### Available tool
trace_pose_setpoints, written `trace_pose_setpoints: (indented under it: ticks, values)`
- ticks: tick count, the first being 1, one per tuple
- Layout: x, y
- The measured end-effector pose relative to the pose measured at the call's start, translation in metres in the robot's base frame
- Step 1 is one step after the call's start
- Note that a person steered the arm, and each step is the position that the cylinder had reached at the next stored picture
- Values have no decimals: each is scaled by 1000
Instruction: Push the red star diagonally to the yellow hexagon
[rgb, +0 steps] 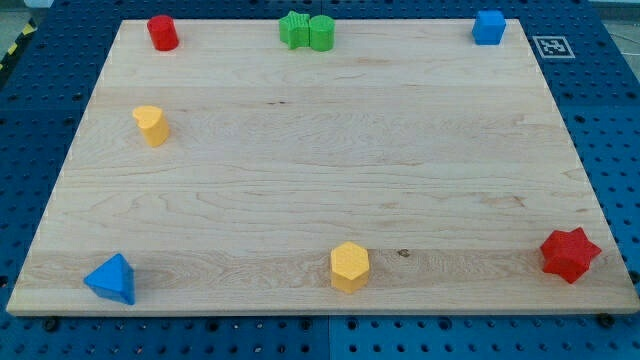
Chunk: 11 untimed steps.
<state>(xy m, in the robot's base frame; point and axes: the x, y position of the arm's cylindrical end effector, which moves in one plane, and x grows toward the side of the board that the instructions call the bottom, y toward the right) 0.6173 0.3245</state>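
Note:
The red star (570, 254) lies at the bottom right corner of the wooden board (320, 170). The yellow hexagon (349, 267) lies near the bottom edge, a little right of the middle, well to the left of the star. The rod and my tip do not show in the camera view.
A blue triangular block (111, 279) sits at the bottom left corner. A yellow heart-shaped block (151, 125) is at the left. A red cylinder (162, 32), a green star (294, 30) touching a green cylinder (320, 33), and a blue cube (488, 27) line the top edge.

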Motion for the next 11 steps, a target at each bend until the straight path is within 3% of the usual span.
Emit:
trace_pose_setpoints:
  ticks: [2,5,9,11]
  values:
    - [-1,-7]
    - [-32,-60]
    - [-40,-141]
    - [-74,-154]
